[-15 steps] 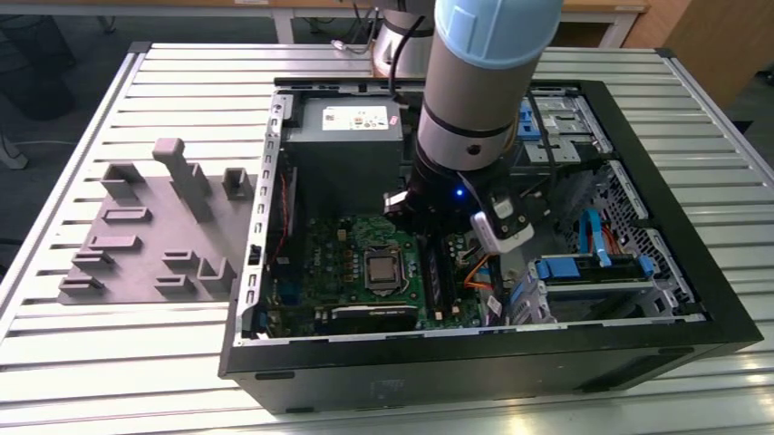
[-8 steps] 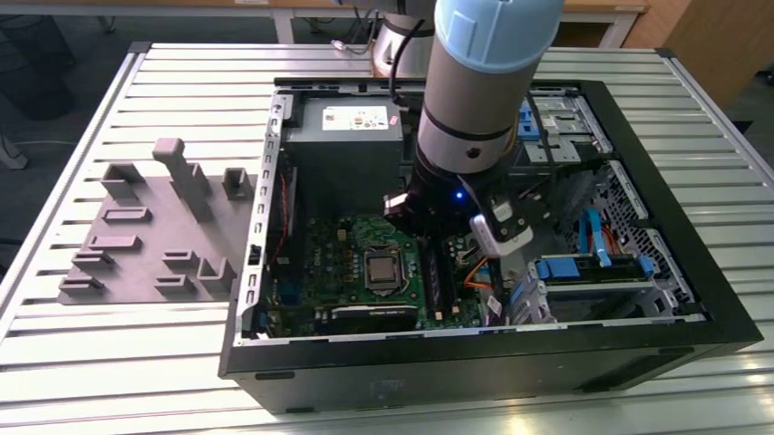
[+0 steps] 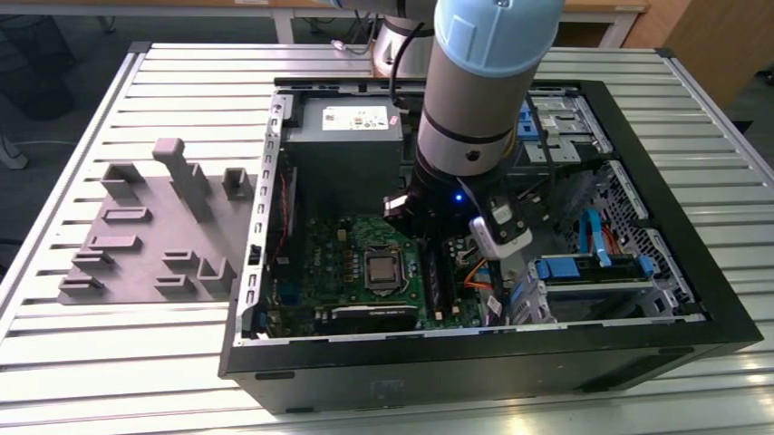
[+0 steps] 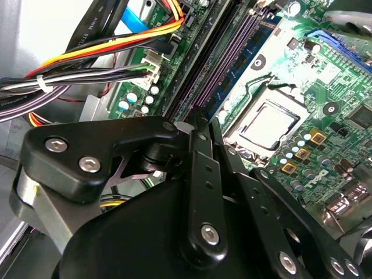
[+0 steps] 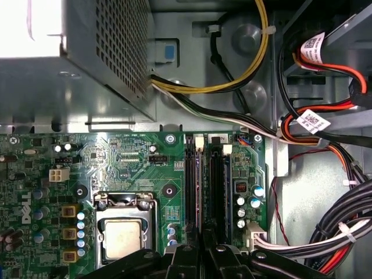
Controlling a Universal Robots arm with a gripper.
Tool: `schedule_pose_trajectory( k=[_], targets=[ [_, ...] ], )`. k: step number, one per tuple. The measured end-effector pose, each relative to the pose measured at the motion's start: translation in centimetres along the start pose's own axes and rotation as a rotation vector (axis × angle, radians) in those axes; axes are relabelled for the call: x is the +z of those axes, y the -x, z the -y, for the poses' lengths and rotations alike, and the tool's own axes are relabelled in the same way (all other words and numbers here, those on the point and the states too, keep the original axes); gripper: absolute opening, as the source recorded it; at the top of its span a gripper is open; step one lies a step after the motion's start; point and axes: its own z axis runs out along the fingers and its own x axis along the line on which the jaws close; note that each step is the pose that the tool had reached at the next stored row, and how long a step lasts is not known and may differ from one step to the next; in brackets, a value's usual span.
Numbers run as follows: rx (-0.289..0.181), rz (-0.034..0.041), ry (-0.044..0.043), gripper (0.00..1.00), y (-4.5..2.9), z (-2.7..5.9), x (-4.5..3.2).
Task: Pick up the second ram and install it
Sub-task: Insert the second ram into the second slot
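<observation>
My gripper (image 3: pixel 423 237) is low inside the open computer case (image 3: pixel 677 299), right over the black memory slots (image 5: pixel 218 186) beside the processor socket (image 5: pixel 122 238). Both wrist views show its black fingers (image 5: pixel 186 256) drawn close together. The second ram (image 5: pixel 200 192) shows edge-on as a thin grey strip. It runs from between the fingertips along the slot that ends in a white latch (image 5: pixel 199 141). I cannot tell how deep it sits in that slot. In the second wrist view the gripper (image 4: pixel 197 122) meets the near end of the slots (image 4: pixel 226 58).
The grey fixture tray (image 3: pixel 145 236) lies on the slatted table on the exterior view's left, with no board in it. The power supply (image 3: pixel 344 136) stands behind the motherboard. Cable bundles (image 5: pixel 325 133) and a drive cage (image 3: pixel 593 267) crowd the far side of the slots.
</observation>
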Motion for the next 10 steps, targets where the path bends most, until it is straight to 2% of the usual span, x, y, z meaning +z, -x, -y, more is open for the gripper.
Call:
schedule_pose_trajectory(
  k=[10],
  targets=[
    [0.004,0.0001,0.0000,0.14,0.01,0.06,0.18]
  ],
)
